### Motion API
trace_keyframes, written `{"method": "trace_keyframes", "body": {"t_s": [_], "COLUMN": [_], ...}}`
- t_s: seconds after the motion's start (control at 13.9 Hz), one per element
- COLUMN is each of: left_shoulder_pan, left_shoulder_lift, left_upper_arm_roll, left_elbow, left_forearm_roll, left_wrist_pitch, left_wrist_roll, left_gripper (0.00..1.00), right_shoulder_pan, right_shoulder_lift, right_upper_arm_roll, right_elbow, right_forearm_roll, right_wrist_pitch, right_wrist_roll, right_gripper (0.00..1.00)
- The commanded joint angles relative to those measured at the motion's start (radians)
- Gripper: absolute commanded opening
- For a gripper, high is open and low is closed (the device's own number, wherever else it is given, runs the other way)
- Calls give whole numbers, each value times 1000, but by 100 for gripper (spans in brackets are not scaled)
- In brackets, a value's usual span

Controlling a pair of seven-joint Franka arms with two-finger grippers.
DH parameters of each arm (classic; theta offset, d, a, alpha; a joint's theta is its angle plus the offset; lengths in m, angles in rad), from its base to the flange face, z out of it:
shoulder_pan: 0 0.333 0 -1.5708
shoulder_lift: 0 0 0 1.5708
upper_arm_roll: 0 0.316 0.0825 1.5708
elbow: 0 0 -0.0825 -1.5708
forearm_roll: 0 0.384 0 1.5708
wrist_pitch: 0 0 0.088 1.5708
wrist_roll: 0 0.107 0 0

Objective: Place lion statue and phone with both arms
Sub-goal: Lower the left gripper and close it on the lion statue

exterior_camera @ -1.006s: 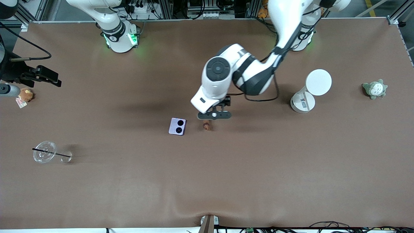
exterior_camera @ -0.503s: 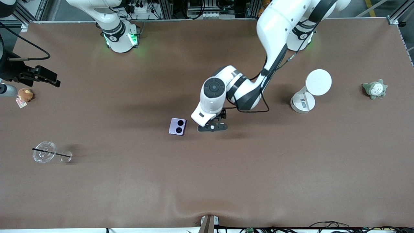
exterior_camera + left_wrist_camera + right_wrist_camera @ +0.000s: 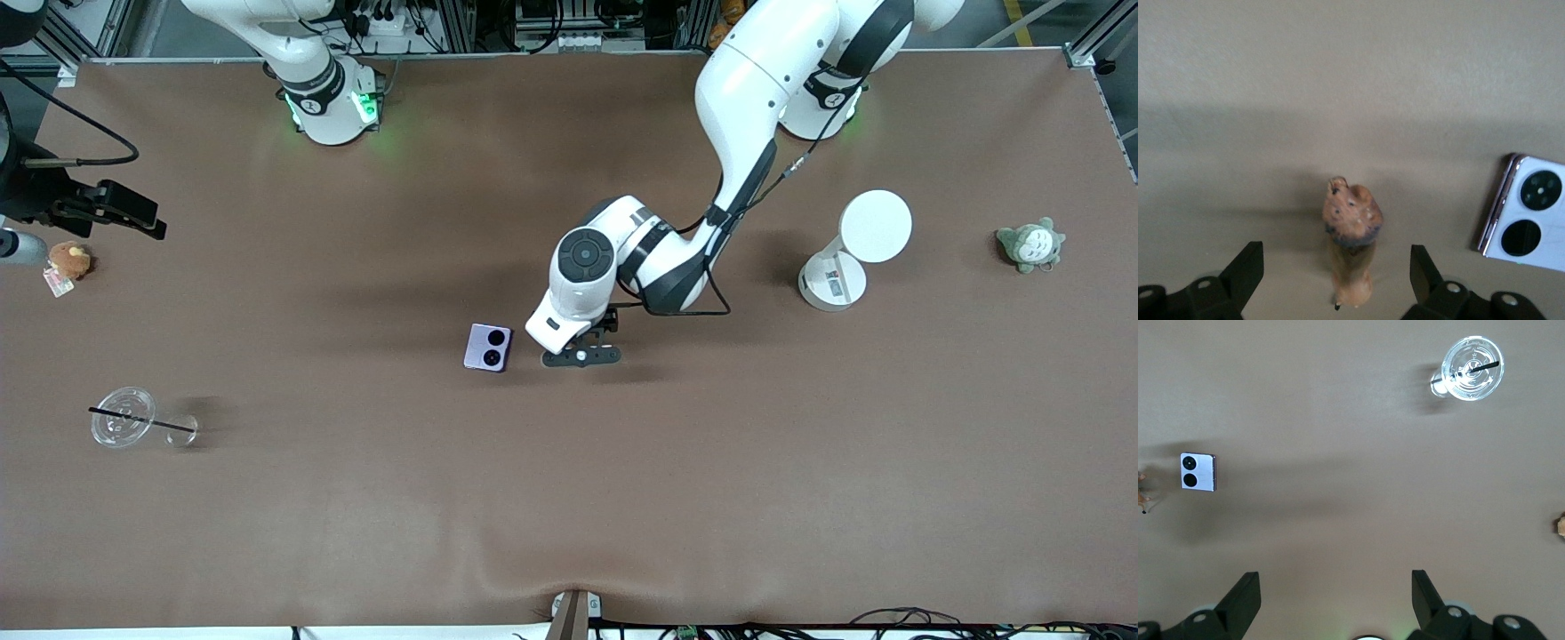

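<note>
The lion statue (image 3: 1351,247), a small reddish-brown figurine, stands on the brown table between the open fingers of my left gripper (image 3: 1336,268). The fingers are on either side of it and apart from it. In the front view the left gripper (image 3: 580,356) is low over the middle of the table and hides the statue. The pale-lavender phone (image 3: 487,347) lies flat beside it, toward the right arm's end; it also shows in the left wrist view (image 3: 1531,213) and the right wrist view (image 3: 1198,472). My right gripper (image 3: 1335,597) is open and empty, and waits high over the table near its own base.
A white round-topped stand (image 3: 845,258) and a grey-green plush (image 3: 1029,244) sit toward the left arm's end. A brown plush with a tag (image 3: 69,260) and a clear cup with a black straw (image 3: 124,418) are at the right arm's end.
My left arm has come down and its open gripper has dropped around the lion statue, which now is hidden in the front view. The phone and the right arm have not moved.
</note>
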Motion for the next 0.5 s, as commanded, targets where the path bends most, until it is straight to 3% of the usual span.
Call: {"method": "trace_keyframes", "body": {"t_s": [0.0, 0.14, 0.43], "left_shoulder_pan": [-23, -22, -22], "left_shoulder_lift": [20, 20, 23], "left_upper_arm_roll": [10, 10, 10], "left_elbow": [21, 18, 15], "left_forearm_roll": [20, 20, 25], "left_wrist_pitch": [-2, -2, -2], "left_wrist_roll": [-23, -23, -20], "left_gripper": [82, 71, 15], "right_shoulder_pan": [-3, 17, 74], "right_shoulder_lift": [-8, -7, 4], "right_upper_arm_roll": [12, 13, 13], "right_elbow": [2, 2, 0], "right_forearm_roll": [-6, -6, -5], "right_wrist_pitch": [-2, 9, 17], "right_wrist_roll": [17, 25, 151], "right_gripper": [100, 100, 100]}}
